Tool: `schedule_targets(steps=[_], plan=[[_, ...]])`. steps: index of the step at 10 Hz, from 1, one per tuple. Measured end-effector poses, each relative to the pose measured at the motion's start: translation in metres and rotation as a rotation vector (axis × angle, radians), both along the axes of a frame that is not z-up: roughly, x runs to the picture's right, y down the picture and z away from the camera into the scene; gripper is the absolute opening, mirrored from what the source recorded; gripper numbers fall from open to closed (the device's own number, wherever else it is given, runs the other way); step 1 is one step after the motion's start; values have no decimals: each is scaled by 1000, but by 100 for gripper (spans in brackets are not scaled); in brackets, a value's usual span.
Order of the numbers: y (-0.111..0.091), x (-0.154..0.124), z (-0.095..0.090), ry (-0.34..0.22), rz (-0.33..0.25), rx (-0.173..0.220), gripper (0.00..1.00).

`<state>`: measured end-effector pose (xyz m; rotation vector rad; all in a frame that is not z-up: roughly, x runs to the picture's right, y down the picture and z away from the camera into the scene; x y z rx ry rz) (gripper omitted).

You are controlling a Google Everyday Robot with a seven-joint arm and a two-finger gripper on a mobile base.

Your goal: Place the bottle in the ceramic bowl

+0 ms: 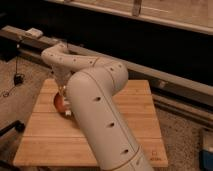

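Note:
The ceramic bowl [58, 103] is orange-red and sits on the left part of the wooden table [140, 115]. Only its left side shows, because my arm covers the rest. My gripper [64, 96] hangs at the end of the white arm [95, 95], right over the bowl. A small pale piece [68, 113] shows at the bowl's near edge below the gripper and may be the bottle. The rest of the bottle is hidden behind the arm.
The big white arm link covers the table's middle and front. A long dark rail [165, 82] runs behind the table, with a small white box [34, 33] on its left end. A dark object with a cable [17, 79] lies on the floor at left. A blue object [207, 150] is at lower right.

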<state>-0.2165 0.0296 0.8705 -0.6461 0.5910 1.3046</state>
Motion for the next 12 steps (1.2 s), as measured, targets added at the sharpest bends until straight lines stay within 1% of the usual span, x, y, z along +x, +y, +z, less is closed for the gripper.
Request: schedule_targets(steps=[2,3,4,5,7,12], plan=[[5,2,5,11,13,2,63],[5,2,6,7,25,10,73],[4,5,4,5,33,20,79],[2,6,2,-5,44,34,80],[1,4,-1,-18,55,50,80],[2,2,-1,-21,55,50,80]])
